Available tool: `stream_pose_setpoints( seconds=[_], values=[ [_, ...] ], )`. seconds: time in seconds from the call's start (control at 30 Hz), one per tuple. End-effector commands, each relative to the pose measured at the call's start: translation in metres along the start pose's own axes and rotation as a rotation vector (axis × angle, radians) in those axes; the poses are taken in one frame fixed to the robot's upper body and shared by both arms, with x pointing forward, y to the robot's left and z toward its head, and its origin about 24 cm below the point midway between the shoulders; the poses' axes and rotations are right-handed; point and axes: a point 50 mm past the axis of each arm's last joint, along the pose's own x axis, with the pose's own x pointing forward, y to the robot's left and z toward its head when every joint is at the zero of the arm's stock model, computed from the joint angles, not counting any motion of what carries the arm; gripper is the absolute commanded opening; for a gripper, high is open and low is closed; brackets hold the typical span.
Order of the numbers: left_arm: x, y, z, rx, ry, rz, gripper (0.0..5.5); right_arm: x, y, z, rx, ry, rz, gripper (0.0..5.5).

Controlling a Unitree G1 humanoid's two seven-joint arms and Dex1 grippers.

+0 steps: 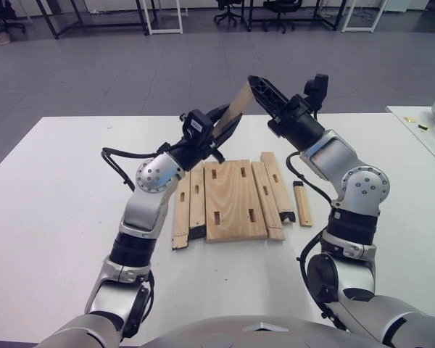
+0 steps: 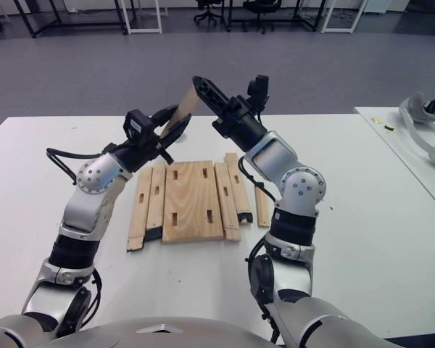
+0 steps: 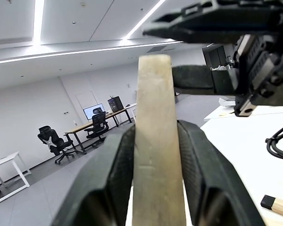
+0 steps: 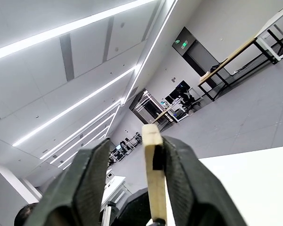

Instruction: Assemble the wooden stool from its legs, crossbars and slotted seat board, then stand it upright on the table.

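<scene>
Holding one wooden bar (image 1: 238, 101) above the seat board (image 1: 235, 190)

Head view: the bar is clamped near its lower end by the left gripper (image 1: 228, 122), closed firmly on it, above the far edge of the seat board. The long axis is slanted upward toward the right-arm side of the seat board, where the upper end is met by the right gripper (image 1: 256, 83).

Left wrist view: both fingers (image 3: 115, 179) are pressed on the flat faces of the bar.

Right wrist view: the tip is straddled by parted fingers (image 4: 85, 183); one is touching it or nearly, the other is set apart, so nothing is gripped there. The coming move is judged to depend on this: the right jaws need only be closed across the tip.
</scene>
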Motion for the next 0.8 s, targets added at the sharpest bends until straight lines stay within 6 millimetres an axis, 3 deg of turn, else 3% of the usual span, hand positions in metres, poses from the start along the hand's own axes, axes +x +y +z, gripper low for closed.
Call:
stream_pose_setpoints(
  seconds=[0.03, 0.17, 0.4, 0.67, 0.8],
  values=[
    [0.001, -0.006, 0.001, -0.027, -0.002, -0.041, 1.30, 0.002, 0.004, 0.000, 0.003, 0.012, 0.015, 1.23],
    [0.001, -0.007, 0.003, -0.027, -0.009, -0.047, 1.30, 0.001, 0.000, 0.000, 0.004, 0.023, -0.009, 0.67],
    [0.004, 0.001, 0.010, -0.012, -0.036, 0.006, 1.30, -0.001, -0.010, -0.010, -0.089, 0.100, -0.086, 0.43],
    [-0.006, 0.001, -0.020, -0.059, 0.080, 0.057, 1.30, 0.003, -0.008, -0.001, -0.108, 0.033, -0.087, 0.43],
    [-0.014, 0.003, -0.032, -0.109, 0.112, 0.104, 2.20, 0.002, -0.010, 0.000, -0.119, 0.031, -0.104, 0.42]
  ],
)
